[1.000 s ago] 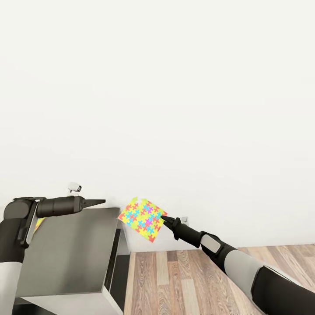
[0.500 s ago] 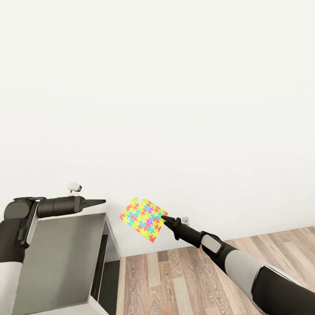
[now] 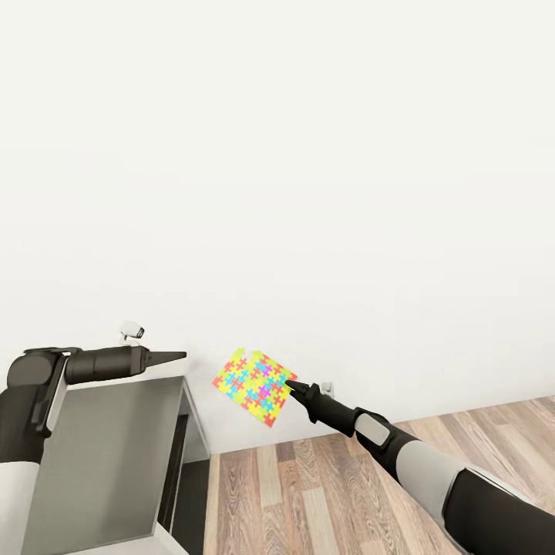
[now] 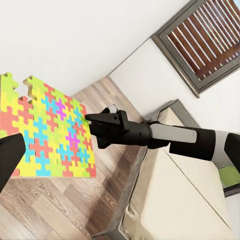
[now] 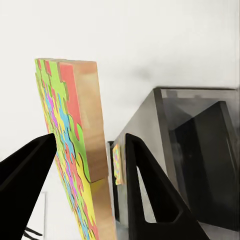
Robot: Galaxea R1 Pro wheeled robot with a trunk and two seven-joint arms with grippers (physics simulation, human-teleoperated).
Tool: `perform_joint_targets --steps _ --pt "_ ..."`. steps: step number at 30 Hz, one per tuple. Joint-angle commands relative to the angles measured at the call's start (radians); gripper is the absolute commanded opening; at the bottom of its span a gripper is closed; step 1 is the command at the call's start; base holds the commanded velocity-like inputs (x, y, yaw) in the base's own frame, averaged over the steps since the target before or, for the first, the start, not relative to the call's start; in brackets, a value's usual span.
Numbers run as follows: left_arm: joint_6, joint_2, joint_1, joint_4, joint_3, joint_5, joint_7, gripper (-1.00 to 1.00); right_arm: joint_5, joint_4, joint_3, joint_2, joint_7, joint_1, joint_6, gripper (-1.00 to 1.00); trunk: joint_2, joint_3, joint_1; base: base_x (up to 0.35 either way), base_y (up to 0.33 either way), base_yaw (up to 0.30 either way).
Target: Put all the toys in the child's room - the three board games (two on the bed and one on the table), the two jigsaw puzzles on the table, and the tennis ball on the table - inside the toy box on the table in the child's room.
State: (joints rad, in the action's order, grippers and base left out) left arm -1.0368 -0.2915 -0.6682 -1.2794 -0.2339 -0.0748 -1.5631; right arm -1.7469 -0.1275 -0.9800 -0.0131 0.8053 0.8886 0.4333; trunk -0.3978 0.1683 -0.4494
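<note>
- The right gripper (image 3: 290, 383) has its fingers (image 5: 150, 195) clamped on one edge of a jigsaw puzzle (image 3: 255, 386), held on edge in the air.
- The worktop (image 3: 108, 455) lies beyond the puzzle's far side, under the left gripper (image 3: 182, 355), whose finger state cannot be told.

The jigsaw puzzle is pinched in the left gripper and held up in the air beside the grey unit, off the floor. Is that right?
Not quite. The jigsaw puzzle is pinched in the right gripper, not the left. The head view shows it held in the air beside the grey unit, off the floor; the right wrist view shows the fingers on either side of it. The left gripper carries nothing.
</note>
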Motion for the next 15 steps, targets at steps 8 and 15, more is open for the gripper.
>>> perform_joint_targets --steps 8,15 --pt "-0.01 0.011 0.002 0.0 -0.002 -0.01 -0.008 1.0 -0.009 0.002 -0.009 0.0 -0.077 0.003 -0.044 -1.0 -0.002 0.002 -0.001 0.0 0.0 0.0" --pt "-0.01 0.015 0.003 -0.001 -0.005 -0.005 -0.008 1.0 -0.01 0.002 -0.011 0.001 -0.072 0.003 -0.046 -1.0 -0.002 0.002 -0.001 0.0 0.0 0.0"
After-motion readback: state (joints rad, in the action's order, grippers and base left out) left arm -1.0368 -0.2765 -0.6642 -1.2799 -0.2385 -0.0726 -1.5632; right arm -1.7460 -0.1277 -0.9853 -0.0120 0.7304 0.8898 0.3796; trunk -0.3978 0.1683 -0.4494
